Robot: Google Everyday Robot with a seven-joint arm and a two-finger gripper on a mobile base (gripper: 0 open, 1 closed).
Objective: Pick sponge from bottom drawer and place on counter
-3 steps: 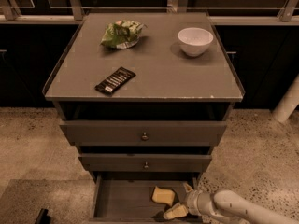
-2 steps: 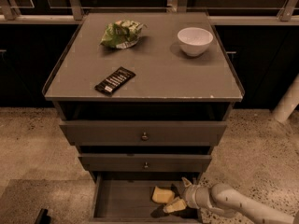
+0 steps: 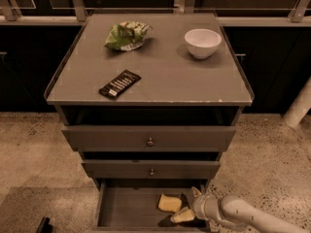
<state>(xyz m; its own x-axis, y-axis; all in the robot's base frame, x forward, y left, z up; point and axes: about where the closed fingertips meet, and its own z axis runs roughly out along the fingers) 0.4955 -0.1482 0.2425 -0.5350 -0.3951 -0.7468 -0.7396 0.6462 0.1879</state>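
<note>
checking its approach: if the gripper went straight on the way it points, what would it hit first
Most likely the sponge, lying just ahead of the gripper, which points left inside the bottom drawer with jaws open. Height is unclear, so it could pass just over it.

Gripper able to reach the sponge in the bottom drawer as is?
Probably yes. The bottom drawer is pulled open, the sponge lies uncovered on its floor, and the gripper sits inside, close beside it.

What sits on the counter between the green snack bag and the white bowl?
Nothing: the camera view shows bare counter between snack bag and white bowl. The gripper is down in the bottom drawer, beside the sponge.
</note>
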